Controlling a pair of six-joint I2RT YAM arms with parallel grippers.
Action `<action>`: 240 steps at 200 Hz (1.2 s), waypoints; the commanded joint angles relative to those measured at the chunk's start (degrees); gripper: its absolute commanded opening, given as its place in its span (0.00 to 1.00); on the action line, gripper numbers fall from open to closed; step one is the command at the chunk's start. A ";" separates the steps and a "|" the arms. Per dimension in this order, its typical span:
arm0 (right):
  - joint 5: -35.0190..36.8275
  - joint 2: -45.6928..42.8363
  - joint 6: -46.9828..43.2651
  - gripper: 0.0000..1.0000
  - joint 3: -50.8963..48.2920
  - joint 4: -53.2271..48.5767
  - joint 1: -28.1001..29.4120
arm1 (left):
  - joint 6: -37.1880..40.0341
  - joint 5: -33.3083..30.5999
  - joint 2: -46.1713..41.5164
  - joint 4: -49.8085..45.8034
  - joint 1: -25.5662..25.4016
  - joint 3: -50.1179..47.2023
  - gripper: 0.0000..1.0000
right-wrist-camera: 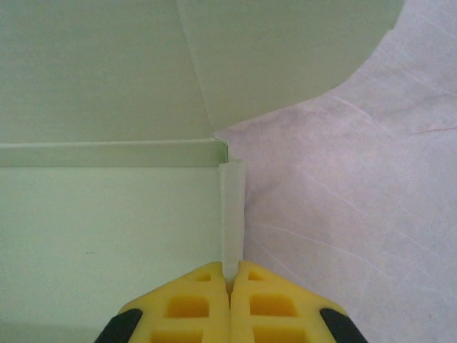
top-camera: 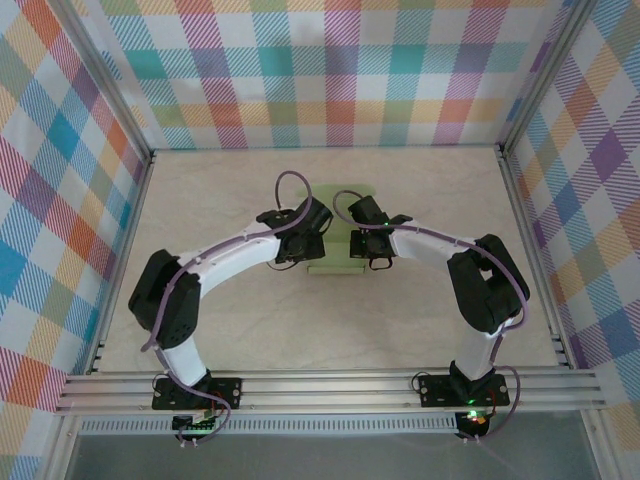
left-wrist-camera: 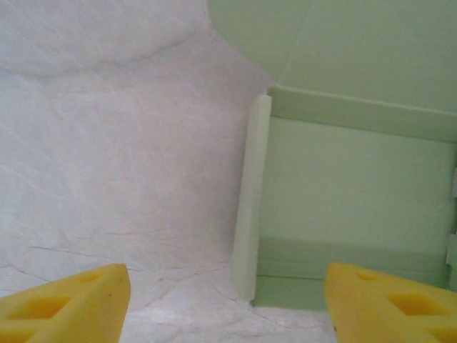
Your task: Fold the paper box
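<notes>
Yellow pads of the right pincer [right-wrist-camera: 230, 275] are clenched on the narrow right-hand side strip of the paper box [right-wrist-camera: 107, 214], pinching it upright along the edge of the base panel. The left pincer [left-wrist-camera: 227, 300] is spread wide and grasps nothing. One of its fingers is over the bare worktop [left-wrist-camera: 107, 143] and the other over the base panel. The matching left side strip stands on edge between them, untouched.

The step in hand looks like raising and setting the two side walls. To do it well, the left pincer should close low on its strip, near the crease, so the thin card bends at the scored line and not halfway up. The squeeze wants to be light, since card this thin would likely crumple. Neither arm should pull sideways, or the sheet may slide or tear at the pinned right strip.

From above, the box lies at the middle of the worktop between the two wrists, which hide part of it. Its long axis appears to run from the arm bases toward the far wall, with the side strips lying along it. Beyond the base panel comes a folded cross band. Past that, a broad flap with rounded corners lies flat, pointing toward the far wall.
</notes>
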 commanded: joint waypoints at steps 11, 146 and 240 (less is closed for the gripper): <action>2.49 1.96 -0.47 0.02 2.03 -1.87 0.72 | 0.56 -4.90 -7.58 3.87 0.33 -5.21 0.74; 4.41 2.69 -1.54 0.20 3.30 -3.45 0.85 | -0.29 -3.50 -16.70 10.62 6.18 -15.93 0.74; 5.13 5.76 -4.75 0.14 3.55 -4.23 0.85 | -0.62 -1.42 -16.68 11.92 7.57 -17.60 0.74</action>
